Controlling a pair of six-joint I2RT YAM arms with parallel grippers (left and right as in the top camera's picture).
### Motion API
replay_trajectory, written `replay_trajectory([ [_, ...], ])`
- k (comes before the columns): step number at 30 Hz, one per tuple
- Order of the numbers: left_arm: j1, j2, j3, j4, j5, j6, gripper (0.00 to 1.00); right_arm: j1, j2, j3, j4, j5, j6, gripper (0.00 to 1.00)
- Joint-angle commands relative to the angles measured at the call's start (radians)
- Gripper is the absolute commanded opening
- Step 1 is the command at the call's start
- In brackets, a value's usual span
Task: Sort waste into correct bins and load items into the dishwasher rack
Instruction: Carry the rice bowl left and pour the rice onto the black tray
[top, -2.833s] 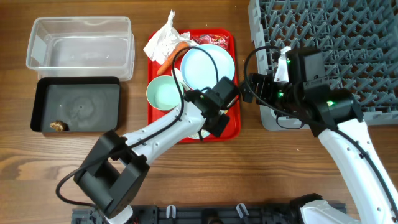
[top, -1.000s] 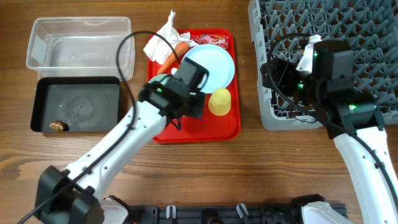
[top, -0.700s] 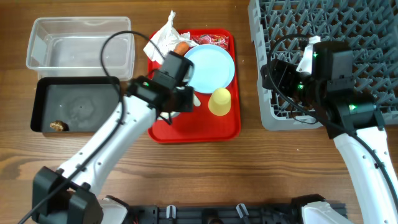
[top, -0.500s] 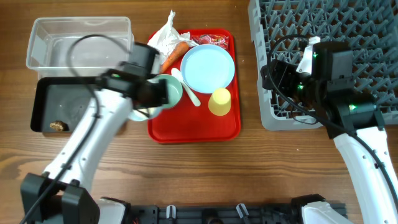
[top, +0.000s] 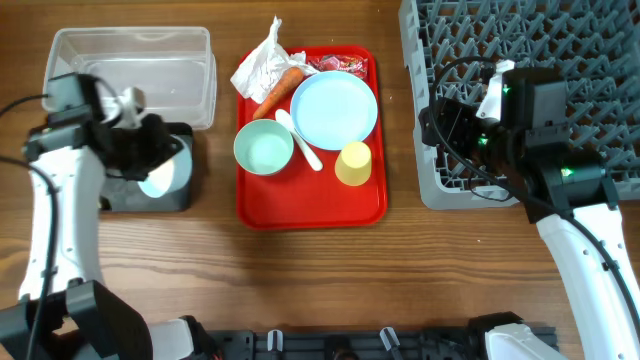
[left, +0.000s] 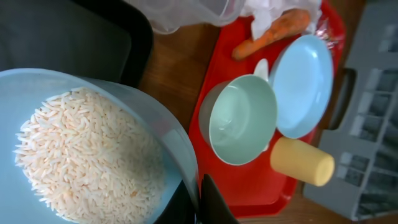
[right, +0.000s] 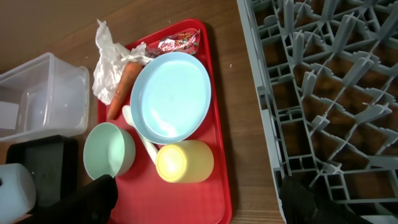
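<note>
Wood table (top: 300, 270), left gripper (left: 195, 198) pinching pale blue bowl (left: 169, 142) of white rice (left: 87, 155), right gripper (right: 199, 204) spread, empty.

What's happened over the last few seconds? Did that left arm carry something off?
Yes. The left gripper lifted a pale blue bowl of rice off the red tray and swung it left. It now holds the bowl by the rim over the black tray. The right gripper rose slightly early on, then kept still, open. The plate, mint bowl and yellow cup stayed put.
</note>
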Motion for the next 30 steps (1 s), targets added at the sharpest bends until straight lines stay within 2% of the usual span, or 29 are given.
replay_trajectory([
  [1, 0.102, 0.041, 0.017, 0.009, 0.228, 0.112, 0.04, -0.003, -0.008, 0.020, -0.001, 0.021, -0.011, 0.87],
  [10, 0.201, 0.198, 0.017, 0.052, 0.483, 0.163, 0.04, -0.003, -0.008, 0.021, -0.010, 0.019, -0.010, 0.87],
  [17, 0.269, 0.324, 0.017, 0.129, 0.788, 0.162, 0.04, -0.003, -0.008, 0.020, -0.029, 0.017, -0.010, 0.87],
  [20, 0.298, 0.352, 0.017, 0.130, 0.875, 0.161, 0.04, -0.003, -0.008, 0.021, -0.037, 0.017, -0.010, 0.87],
  [30, 0.394, 0.361, 0.017, 0.115, 1.063, 0.149, 0.04, -0.003, -0.008, 0.020, -0.038, 0.017, -0.003, 0.87],
])
